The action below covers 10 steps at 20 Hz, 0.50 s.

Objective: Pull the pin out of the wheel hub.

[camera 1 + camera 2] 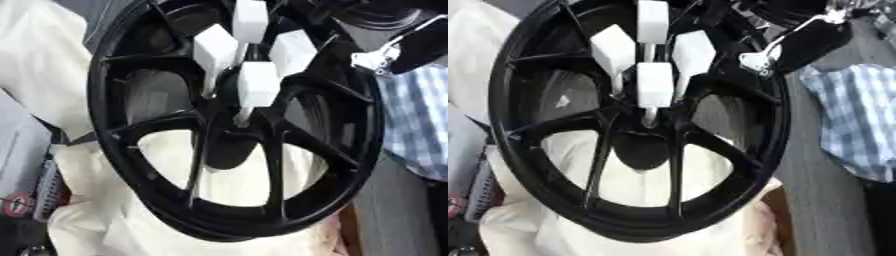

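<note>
The right hand [798, 42] hung beside the black wheel [131, 165], its fingers too hidden to tell, and the white pins [258, 85] sat down and left of it, so reaching looked like the next step.

4 white pins [259, 85] crowd wheel hub [229, 131]; gaps between spokes [179, 127] open; right hand [811, 40] near rim.

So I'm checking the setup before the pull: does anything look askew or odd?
The four white pins fan out at different angles from the black wheel, which lies on rumpled cream cloth. No damage shows.
</note>
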Each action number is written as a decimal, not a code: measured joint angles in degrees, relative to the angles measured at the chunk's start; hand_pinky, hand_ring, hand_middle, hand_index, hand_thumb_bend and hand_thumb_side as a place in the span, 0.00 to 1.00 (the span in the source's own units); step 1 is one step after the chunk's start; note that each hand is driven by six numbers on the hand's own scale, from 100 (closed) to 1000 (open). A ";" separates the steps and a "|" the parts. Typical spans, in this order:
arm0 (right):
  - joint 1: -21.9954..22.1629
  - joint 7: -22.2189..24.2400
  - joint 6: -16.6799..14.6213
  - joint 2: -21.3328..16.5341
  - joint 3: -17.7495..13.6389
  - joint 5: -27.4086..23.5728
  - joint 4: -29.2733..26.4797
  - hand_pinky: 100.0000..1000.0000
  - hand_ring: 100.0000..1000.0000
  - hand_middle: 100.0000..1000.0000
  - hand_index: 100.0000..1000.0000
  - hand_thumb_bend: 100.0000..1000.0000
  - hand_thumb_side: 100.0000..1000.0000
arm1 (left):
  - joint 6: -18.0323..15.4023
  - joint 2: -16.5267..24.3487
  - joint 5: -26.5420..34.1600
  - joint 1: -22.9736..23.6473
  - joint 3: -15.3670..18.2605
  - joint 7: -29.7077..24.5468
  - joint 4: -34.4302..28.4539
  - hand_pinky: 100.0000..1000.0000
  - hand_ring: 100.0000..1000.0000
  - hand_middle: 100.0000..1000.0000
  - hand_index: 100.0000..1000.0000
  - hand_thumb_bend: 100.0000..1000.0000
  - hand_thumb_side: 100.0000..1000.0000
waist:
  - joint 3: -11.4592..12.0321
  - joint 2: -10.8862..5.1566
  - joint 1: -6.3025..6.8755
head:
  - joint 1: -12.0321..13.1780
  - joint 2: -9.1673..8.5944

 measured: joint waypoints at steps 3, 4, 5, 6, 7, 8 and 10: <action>-0.54 0.11 -0.12 0.40 -0.03 -0.44 -0.01 0.98 0.99 0.80 0.88 0.00 0.12 | 0.01 -0.01 0.11 -0.04 0.00 0.02 0.00 0.63 0.74 0.53 0.75 0.00 0.70 | 0.05 0.43 0.01 | -2.43 -0.37; -0.66 0.01 -0.26 0.61 -0.04 -0.45 -0.02 0.98 0.99 0.80 0.88 0.00 0.13 | 0.01 -0.02 0.11 -0.08 0.00 0.02 0.00 0.63 0.74 0.53 0.75 0.00 0.70 | 0.12 0.58 0.01 | -3.02 -0.72; -0.78 -0.05 -0.42 0.70 -0.04 -0.45 -0.02 0.98 0.99 0.80 0.88 0.00 0.13 | 0.01 -0.02 0.11 -0.08 0.00 0.02 0.00 0.63 0.74 0.53 0.75 0.00 0.70 | 0.17 0.70 0.01 | -3.48 -1.14; -0.93 -0.06 -0.63 0.75 -0.04 -0.45 -0.03 0.98 0.99 0.81 0.88 0.00 0.12 | 0.01 -0.02 0.11 -0.10 0.00 0.02 0.00 0.63 0.74 0.53 0.75 0.00 0.70 | 0.20 0.81 0.03 | -3.85 -1.61; -1.08 -0.11 -0.83 0.82 -0.04 -0.45 -0.03 0.98 0.99 0.81 0.88 0.00 0.12 | 0.01 -0.02 0.11 -0.17 0.00 0.02 0.00 0.63 0.74 0.53 0.75 0.00 0.70 | 0.32 0.91 0.03 | -4.08 -2.11; -1.22 -0.11 -1.02 0.98 -0.04 -0.45 -0.04 0.98 0.99 0.81 0.88 0.00 0.13 | 0.01 -0.02 0.11 -0.29 0.00 0.02 0.00 0.63 0.74 0.53 0.75 0.00 0.70 | 0.46 1.05 0.03 | -4.20 -2.53; -1.64 -0.10 -1.45 1.17 -0.03 -0.45 -0.05 0.99 1.00 0.81 0.88 0.00 0.13 | 0.01 -0.03 0.11 -0.51 -0.03 0.02 0.00 0.63 0.74 0.53 0.75 0.00 0.70 | 0.54 1.32 0.03 | -4.33 -3.16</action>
